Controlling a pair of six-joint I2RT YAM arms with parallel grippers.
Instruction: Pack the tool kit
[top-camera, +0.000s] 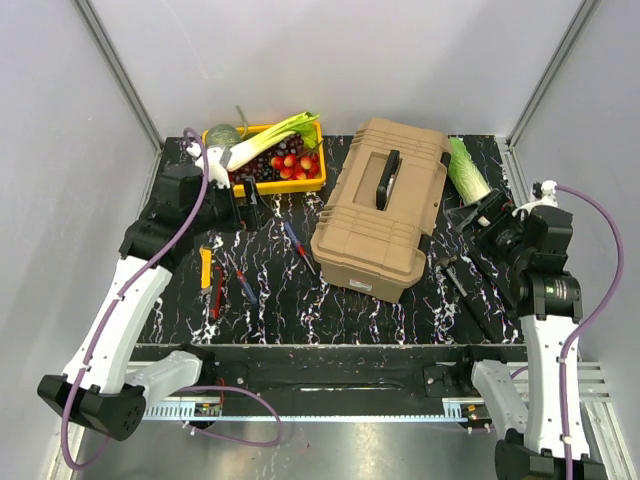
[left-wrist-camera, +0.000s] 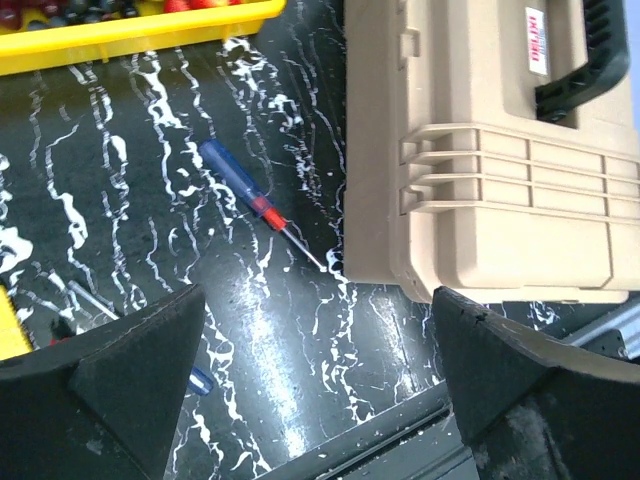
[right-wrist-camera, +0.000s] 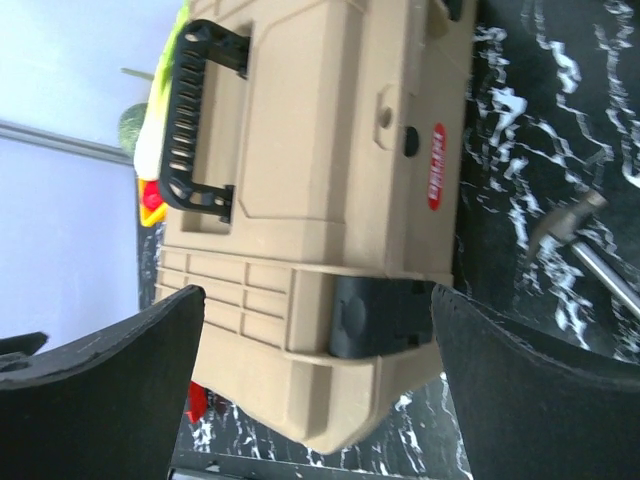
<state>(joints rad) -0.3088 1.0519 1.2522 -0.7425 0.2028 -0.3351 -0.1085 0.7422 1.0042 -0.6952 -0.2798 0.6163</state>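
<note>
Black marble-look tabletop (top-camera: 300, 320) w/ white veins. Pale grey wall panels on alu posts close it in on three sides.

L gripper (left-wrist-camera: 310, 400) is spread wide w/ nothing btwn its pads, hanging over bare top. R gripper (right-wrist-camera: 320, 400) is equally wide, also empty.

Straight ahead of R gripper sits the tan toolbox (right-wrist-camera: 320, 150). Its lid is shut, black latch (right-wrist-camera: 375, 315) facing the fingers, black handle (right-wrist-camera: 195, 110) lying flat on top. From L gripper the box is ahead and to the right.

Further ahead of L gripper is a yellow crate (left-wrist-camera: 140, 32) holding a leek (top-camera: 268, 142) and red fruit (top-camera: 292, 163).

Loose bits:
- Behind L gripper, nearer the arm bases: yellow-handled tool (top-camera: 205, 268) and blue-handled screwdriver (top-camera: 244, 286).
- Ahead of L gripper: blue/red screwdriver (left-wrist-camera: 255, 205), tip close to the box wall.
- Off to R gripper's side: hammer (right-wrist-camera: 575, 235), apart from the box.
- Beyond R gripper: pale green cabbage (top-camera: 466, 168).
</note>
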